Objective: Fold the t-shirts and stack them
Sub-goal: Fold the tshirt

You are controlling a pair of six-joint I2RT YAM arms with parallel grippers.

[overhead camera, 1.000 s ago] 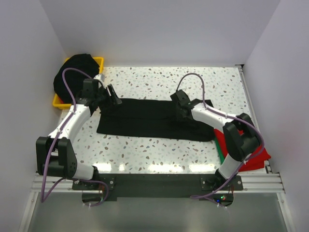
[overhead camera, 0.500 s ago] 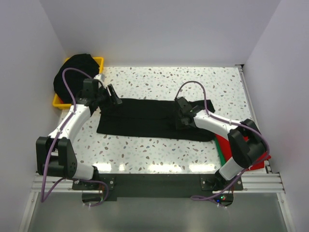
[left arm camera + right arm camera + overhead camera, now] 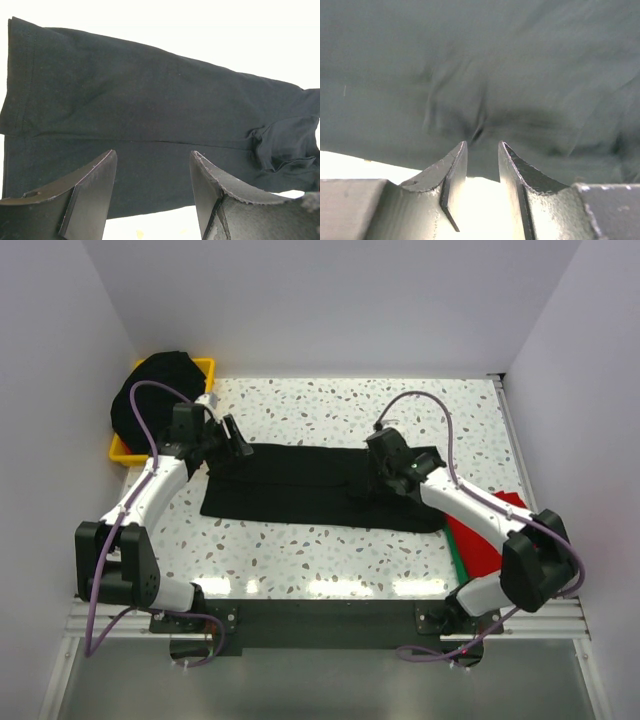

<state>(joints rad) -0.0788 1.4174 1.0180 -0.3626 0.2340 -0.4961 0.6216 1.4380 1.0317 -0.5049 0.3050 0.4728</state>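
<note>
A black t-shirt (image 3: 300, 485) lies folded into a long flat band across the middle of the table. My left gripper (image 3: 240, 448) hovers at the band's far left corner, open and empty. In the left wrist view the shirt (image 3: 150, 100) spans the middle of the frame beyond that gripper (image 3: 152, 162). My right gripper (image 3: 372, 485) is over the band's right part. In the right wrist view its jaws (image 3: 482, 147) stand a narrow gap apart, just behind a small pucker in the cloth (image 3: 495, 60), holding nothing. A red t-shirt (image 3: 490, 535) lies at the near right.
A yellow bin (image 3: 205, 368) at the far left corner holds a heap of black shirts (image 3: 150, 400). A green edge (image 3: 457, 562) shows under the red shirt. White walls close in the speckled table (image 3: 330, 410) on three sides.
My right arm has swung its elbow out to the right, uncovering more of the red shirt, and its gripper stays over the band's right part. The left arm has not moved.
</note>
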